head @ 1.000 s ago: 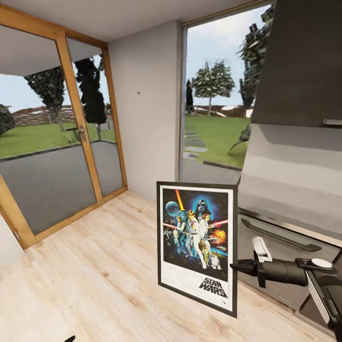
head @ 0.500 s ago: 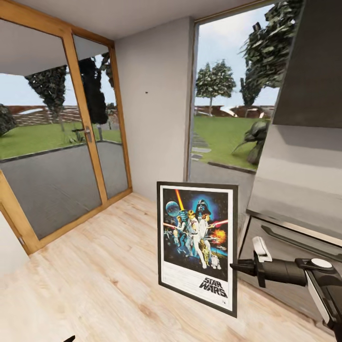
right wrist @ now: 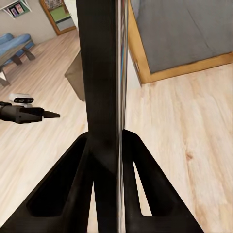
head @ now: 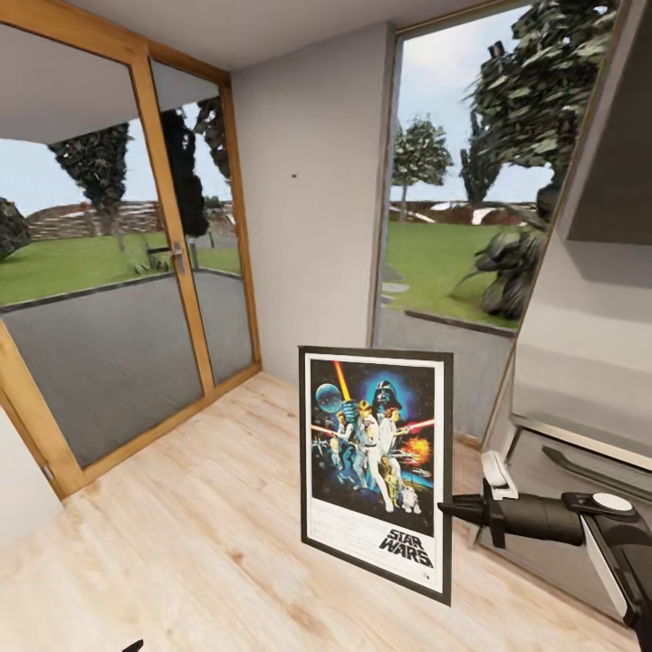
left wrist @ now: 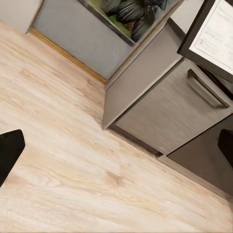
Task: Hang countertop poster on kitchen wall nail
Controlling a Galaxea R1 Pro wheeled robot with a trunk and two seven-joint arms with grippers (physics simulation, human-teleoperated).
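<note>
**Poster in right gripper, held upright over the floor**

You've got the poster [head: 376,471] carried upright in mid-air in front of the robot, above the wood floor [head: 181,543]. In the head view it reads clean: thin black frame, white border, colourful figures on dark blue, "STAR WARS" logo at the bottom of the art. It faces the head camera, slightly angled, near edge on the robot's right.

Your right gripper [right wrist: 108,145] is clamped on that frame edge. In the right wrist view the two fingers [right wrist: 73,165] sit tight against both sides of the black frame, which runs edge-on straight up the middle. From the head view the right gripper [head: 453,509] meets the poster's right edge low down, near the logo.

Left gripper [left wrist: 116,150]: the wrist view catches dark fingertips [left wrist: 9,150] at opposite sides, far apart, so it's spread wide with nothing between. It looks down at floor and dark grey cabinet fronts [left wrist: 165,111]; a corner of the poster [left wrist: 213,34] is in there too.

A tiny dark wall nail [head: 292,175] sits on the pale grey wall [head: 317,254] between the wood-framed glass door [head: 109,272] and the window [head: 462,217], well above the poster.
</note>
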